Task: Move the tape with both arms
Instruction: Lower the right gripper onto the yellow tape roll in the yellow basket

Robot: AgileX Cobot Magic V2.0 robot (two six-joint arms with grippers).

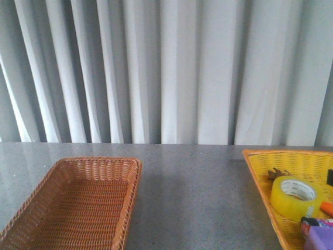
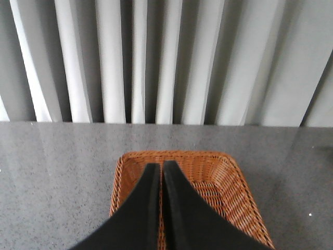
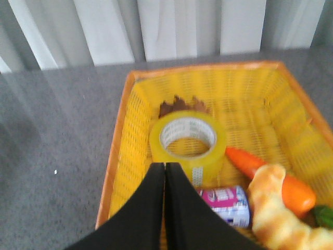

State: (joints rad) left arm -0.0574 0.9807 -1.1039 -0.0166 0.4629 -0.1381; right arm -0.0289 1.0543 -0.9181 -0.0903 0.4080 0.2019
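The yellow tape roll with its white core lies flat in the yellow basket at the right of the table. In the right wrist view the tape sits just beyond my right gripper, which is shut and empty above the basket's near part. My left gripper is shut and empty above the brown wicker basket. Only a bit of my right arm shows in the front view.
The brown wicker basket stands at the front left of the grey table. The yellow basket also holds a carrot, a pale bread-like thing, a pink-and-white can and a small brown item.
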